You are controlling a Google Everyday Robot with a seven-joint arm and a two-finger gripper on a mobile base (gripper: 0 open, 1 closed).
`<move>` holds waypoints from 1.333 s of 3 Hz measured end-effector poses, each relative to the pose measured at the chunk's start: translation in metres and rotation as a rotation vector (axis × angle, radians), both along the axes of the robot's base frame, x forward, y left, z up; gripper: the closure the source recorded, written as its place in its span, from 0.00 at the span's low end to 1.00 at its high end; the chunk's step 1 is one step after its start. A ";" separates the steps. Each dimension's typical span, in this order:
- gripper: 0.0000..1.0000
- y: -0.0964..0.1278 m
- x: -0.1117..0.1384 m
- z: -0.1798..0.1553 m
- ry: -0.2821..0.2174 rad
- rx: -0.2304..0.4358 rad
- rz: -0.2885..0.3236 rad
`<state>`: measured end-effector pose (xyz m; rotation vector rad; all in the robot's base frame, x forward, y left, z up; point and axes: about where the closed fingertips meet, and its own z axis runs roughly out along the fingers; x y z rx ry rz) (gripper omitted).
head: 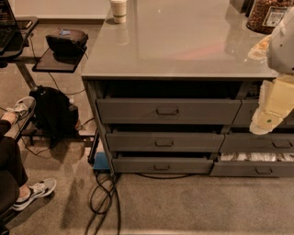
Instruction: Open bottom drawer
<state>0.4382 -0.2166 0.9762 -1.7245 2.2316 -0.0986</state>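
Likely approach step: the hand [262, 125], fully open, hangs above-right of the bottom drawer [138, 165]; next it should reach the pull [161, 167].

Dim warm light, glare on countertop [183, 46], deep shadow under it, jaws pale at rt edge

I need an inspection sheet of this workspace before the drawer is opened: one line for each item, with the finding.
Surface: grey countertop, carrying a paper cup and a jar.
Job's things: bottom drawer, interior not visible, pull untouched.
Clutter: white items in the neighbouring open drawer.
Grippers: gripper at right, before the neighbouring stack, apart from the bottom drawer.
Cables: cables on the floor below the stack.
Surroundings: black backpack, seated person's sneakers.
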 end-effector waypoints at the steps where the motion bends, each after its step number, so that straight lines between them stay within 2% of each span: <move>1: 0.00 0.000 0.000 0.000 0.000 0.000 0.000; 2: 0.00 0.008 0.001 -0.012 0.006 0.005 0.020; 3: 0.00 0.039 -0.001 -0.089 0.078 0.122 0.104; 4: 0.00 0.094 -0.011 -0.198 0.198 0.298 0.152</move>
